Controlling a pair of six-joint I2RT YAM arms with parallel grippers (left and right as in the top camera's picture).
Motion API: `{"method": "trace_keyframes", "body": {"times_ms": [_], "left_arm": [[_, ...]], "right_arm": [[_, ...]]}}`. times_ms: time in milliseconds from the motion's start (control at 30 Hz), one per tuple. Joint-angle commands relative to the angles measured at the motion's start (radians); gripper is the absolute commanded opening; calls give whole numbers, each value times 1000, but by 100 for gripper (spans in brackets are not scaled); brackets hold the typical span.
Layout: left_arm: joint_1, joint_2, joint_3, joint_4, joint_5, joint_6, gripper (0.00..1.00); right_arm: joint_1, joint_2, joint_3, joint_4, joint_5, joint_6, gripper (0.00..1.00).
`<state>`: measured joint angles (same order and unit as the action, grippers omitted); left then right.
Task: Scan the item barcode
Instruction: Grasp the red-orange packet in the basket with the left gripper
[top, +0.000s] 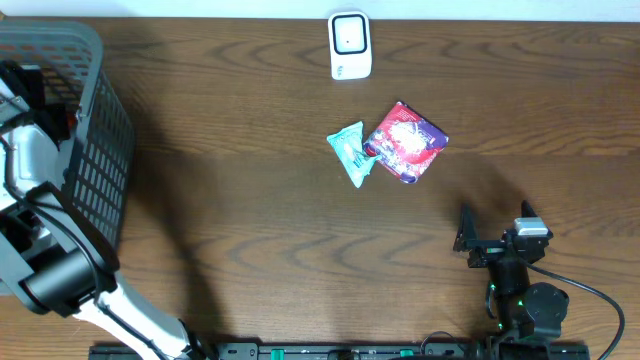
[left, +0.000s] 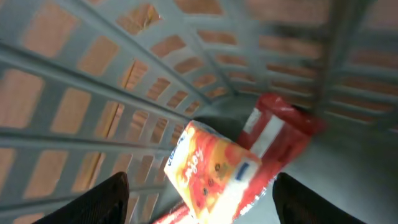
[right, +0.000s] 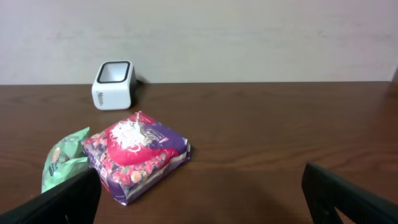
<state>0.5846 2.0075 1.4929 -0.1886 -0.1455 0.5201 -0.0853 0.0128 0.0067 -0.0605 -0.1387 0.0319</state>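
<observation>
Left gripper deep inside basket, jaws spread wide around orange box, not gripping; red packet inside too. Right gripper well clear of basket, gaping, empty.

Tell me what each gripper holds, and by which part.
Nothing is held. The left gripper is open inside the basket, its jaws either side of an orange packet, not touching it; the right gripper is open and empty.
</observation>
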Motion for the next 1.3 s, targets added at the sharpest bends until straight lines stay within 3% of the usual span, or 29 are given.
{"method": "trace_keyframes", "body": {"times_ms": [0,300,400,533,667,800,1067,1267], "left_arm": [[29,59,-5,24,4,26,74],[53,179,-5,16,5,23,74],[54,201,-5,2,8,-27,73],[54,204,-5,-57,75,-35,52],[54,204,-5,-117,116,-42,8],[54,188,-5,-166,116,-131,7],[53,-29,-5,-142,121,-475,7],[54,-196,-5,-34,399,-522,7]], "right_arm": [[8,0,-1,-3,2,-18,99],[8,0,-1,-3,2,-19,99],[8,0,-1,-3,2,-18,99],[8,0,-1,-3,2,-18,99],[8,0,-1,-3,2,-18,99],[8,0,-1,-3,2,-19,99],[8,0,-1,-3,2,-18,99],[8,0,-1,-3,2,-18,99]]}}
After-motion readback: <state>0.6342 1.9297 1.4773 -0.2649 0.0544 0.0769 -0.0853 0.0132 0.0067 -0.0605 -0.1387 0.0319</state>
